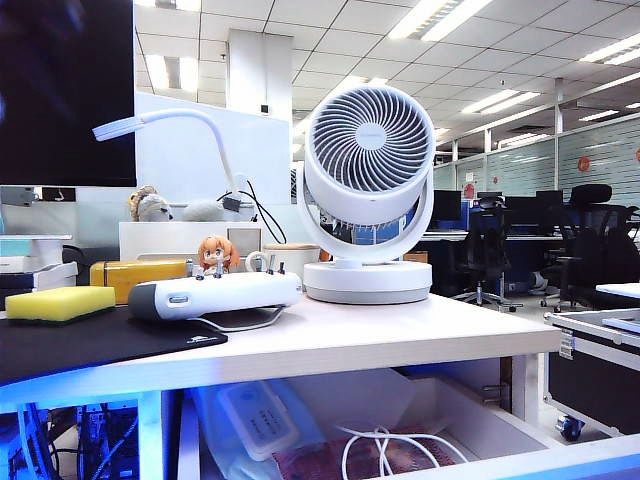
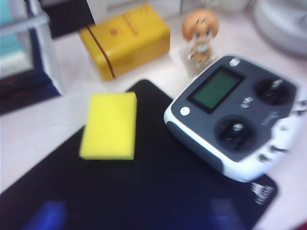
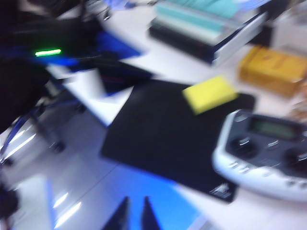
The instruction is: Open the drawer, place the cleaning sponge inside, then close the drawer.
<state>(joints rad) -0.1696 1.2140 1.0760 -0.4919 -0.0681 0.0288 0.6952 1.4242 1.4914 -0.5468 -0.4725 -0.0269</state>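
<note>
Cleaning sponge lies on the mat, well beyond the nearly closed right gripper.

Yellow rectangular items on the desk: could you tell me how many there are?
2: the cleaning sponge lies on the black mat; the golden-yellow case sits on bare desktop behind it. Others may be hidden.

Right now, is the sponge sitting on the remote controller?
No. In the left wrist view the cleaning sponge lies flat on the black mat, beside the remote controller, not touching it.
</note>
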